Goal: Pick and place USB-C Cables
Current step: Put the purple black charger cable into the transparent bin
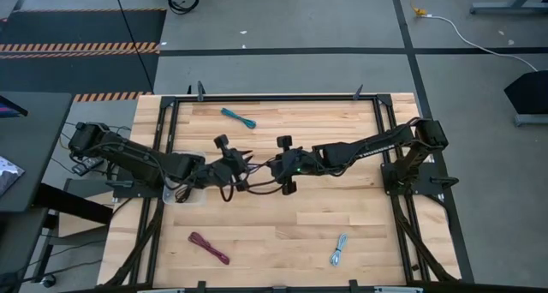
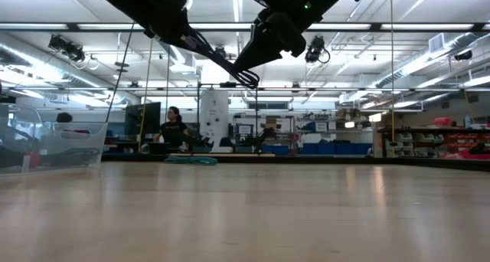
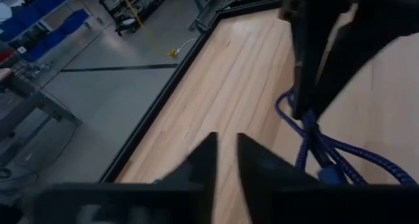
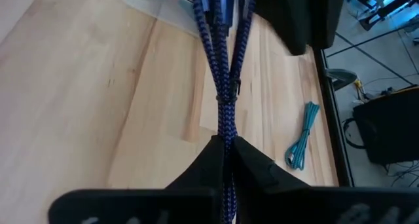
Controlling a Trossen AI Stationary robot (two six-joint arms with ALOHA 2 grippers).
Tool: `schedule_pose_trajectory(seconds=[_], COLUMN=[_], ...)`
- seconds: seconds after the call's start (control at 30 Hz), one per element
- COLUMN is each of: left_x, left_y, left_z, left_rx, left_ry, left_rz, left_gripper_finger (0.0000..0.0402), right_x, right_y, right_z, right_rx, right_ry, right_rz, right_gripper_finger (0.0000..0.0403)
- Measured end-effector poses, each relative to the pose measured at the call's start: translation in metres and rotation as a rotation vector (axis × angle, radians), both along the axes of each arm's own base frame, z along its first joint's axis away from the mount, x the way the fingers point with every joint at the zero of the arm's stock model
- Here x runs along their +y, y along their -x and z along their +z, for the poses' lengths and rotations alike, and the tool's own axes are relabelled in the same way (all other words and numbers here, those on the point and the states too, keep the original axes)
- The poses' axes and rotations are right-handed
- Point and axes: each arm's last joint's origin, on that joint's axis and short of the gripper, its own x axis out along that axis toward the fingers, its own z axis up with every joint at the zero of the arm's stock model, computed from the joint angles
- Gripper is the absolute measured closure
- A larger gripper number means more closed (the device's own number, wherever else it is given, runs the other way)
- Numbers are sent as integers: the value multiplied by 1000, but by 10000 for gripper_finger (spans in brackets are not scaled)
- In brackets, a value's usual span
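Purple cable [image 4: 226, 86]: a braided bundle held off the tabletop [image 1: 282, 233], pinched between the closed fingers of the right end effector [image 4: 226, 149] and running from there toward the left end effector [image 3: 222, 160], which sits directly opposite at mid-table. In the left wrist view the left fingers are nearly closed with only a thin gap, and nothing shows between them; the cable's loops lie just beyond their tips.

Judged step: carrying or handing over the purple cable. To do this well, the right end effector should keep a firm pinch near the bundle's tie, and the left should close only once the strands lie squarely between its fingers, so the loops do not snag or slip.

Counted in the high view: one teal cable [image 1: 239, 117] beyond both end effectors, one maroon cable [image 1: 209, 248] on the near side of the left end effector, one pale blue-grey cable [image 1: 339, 249] on the near side of the right, and the purple one in hand. Four cables show; two arms.
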Motion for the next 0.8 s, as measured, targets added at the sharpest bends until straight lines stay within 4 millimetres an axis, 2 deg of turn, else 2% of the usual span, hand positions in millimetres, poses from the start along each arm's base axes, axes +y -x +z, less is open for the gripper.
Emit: schedule_pose_trajectory(seconds=[0.07, 0.13, 0.43, 0.8], left_x=[1, 1, 0, -12], left_y=[0, -1, -3, -3], left_z=[1, 2, 6, 9], left_rx=[-10, -25, -69, -46], left_ry=[-2, -8, -13, -15], left_rz=[10, 24, 28, -124], left_gripper_finger=[389, 395, 399, 400], right_x=[0, 0, 1, 1], right_y=[0, 0, 0, 1], right_z=[0, 0, 1, 0], right_rx=[-2, -4, -8, 7], right_ry=[-3, -5, -8, -2], right_rz=[3, 6, 9, 4], right_gripper_finger=[379, 379, 377, 379])
